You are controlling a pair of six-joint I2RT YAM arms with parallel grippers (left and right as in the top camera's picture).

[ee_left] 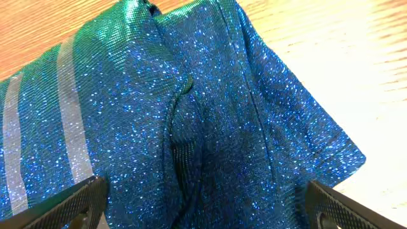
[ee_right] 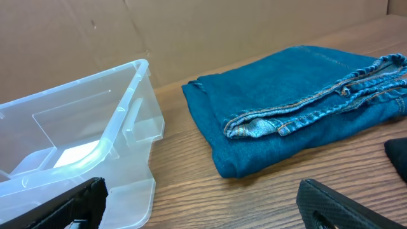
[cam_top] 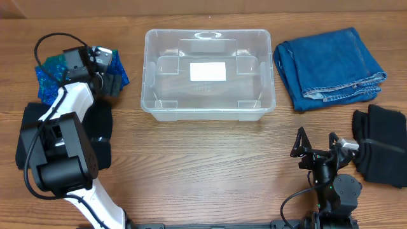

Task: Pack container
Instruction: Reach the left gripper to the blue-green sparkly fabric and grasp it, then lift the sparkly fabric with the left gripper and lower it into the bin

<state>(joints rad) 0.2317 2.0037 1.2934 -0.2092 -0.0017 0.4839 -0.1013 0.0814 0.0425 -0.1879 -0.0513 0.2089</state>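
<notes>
We see the container (cam_top: 152, 70) standing upright at the back centre of the desk (cam_top: 203, 159), its white label flat on the bottom and nothing inside. Its right rim comes near the folded jeans (cam_top: 327, 67), with only a narrow strip of wood between them. Its left rim has more room before the blue glitter cloth (cam_top: 48, 76). In front of its near long edge, a broad band of bare desk runs across.

The left gripper (ee_left: 203, 203) hangs over the glitter cloth, released, its fingers spread to either side of the fabric. We cannot tell whether they touch it. A black cloth (cam_top: 95, 127) lies beneath that arm, by the left edge.

The right gripper (cam_top: 315, 147) is raised at the front right, also released and holding nothing. It faces the gap between the container's corner and the jeans. Another black cloth (cam_top: 381, 146) lies just beside it, toward the right edge.
</notes>
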